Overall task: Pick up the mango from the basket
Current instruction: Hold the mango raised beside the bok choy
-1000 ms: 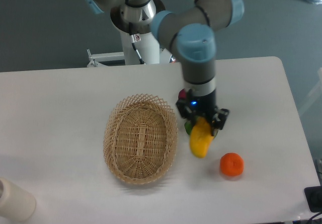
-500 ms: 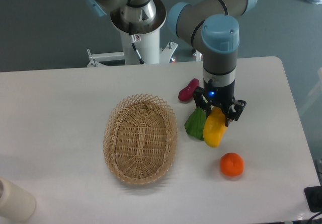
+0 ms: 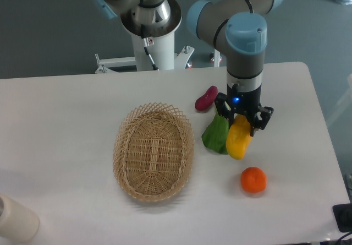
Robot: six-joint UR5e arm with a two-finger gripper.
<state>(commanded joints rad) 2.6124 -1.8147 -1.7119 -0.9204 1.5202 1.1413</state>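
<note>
The yellow mango (image 3: 238, 141) hangs tilted in my gripper (image 3: 242, 125), whose fingers are shut on its upper end. It is held above the table, to the right of the basket (image 3: 153, 152) and clear of it. The tan wicker basket lies on the table at centre left, and nothing shows inside it.
A green leafy vegetable (image 3: 216, 135) lies just left of the mango. A dark red oblong vegetable (image 3: 206, 98) lies behind it. A round orange fruit (image 3: 253, 180) sits below the mango. A white cylinder (image 3: 15, 219) stands at the front left corner. The table's right edge is near.
My gripper has carried the mango to the right and farther back, away from the basket, uncovering the green and red vegetables. In the last half second it has shifted only slightly.
</note>
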